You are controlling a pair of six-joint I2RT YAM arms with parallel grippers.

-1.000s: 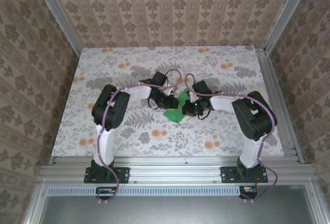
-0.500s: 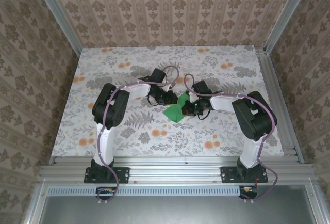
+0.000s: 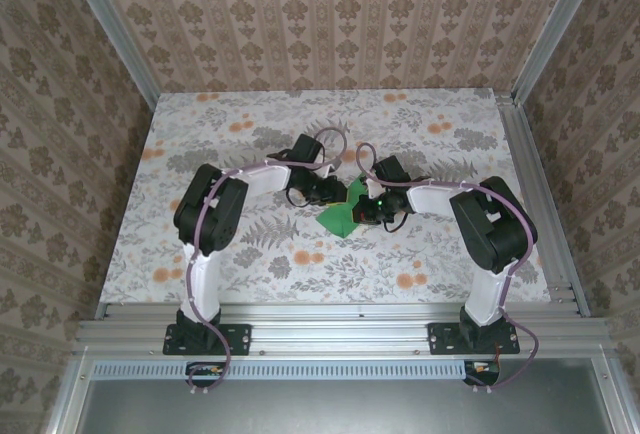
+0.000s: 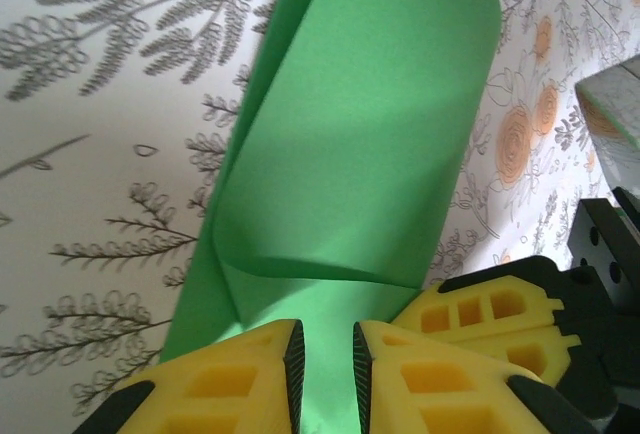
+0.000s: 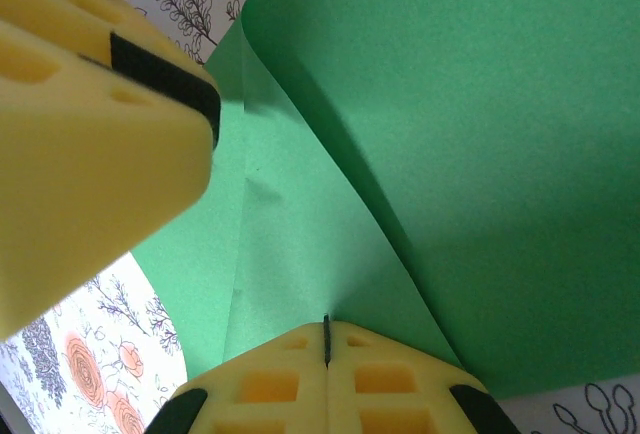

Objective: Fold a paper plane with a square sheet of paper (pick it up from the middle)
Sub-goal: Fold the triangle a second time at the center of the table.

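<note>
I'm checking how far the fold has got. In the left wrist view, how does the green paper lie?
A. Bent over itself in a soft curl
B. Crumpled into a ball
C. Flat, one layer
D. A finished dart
A: the paper curves back over its own lower layer in a rounded, unpressed bend just ahead of the left gripper.

The square sheet of paper (image 4: 350, 154) is plain bright green, darker where its own curl shades it. The desk (image 3: 250, 254) is pale, with grey fern sprigs and orange blooms. The left end effector (image 4: 327, 354) and the right end effector (image 5: 327, 339) have yellow fingers edged in black. The arms (image 3: 215, 209) are black and white, their cables (image 3: 262, 169) seemingly mauve. The walls (image 3: 330, 14) carry striped brown damask.
</note>
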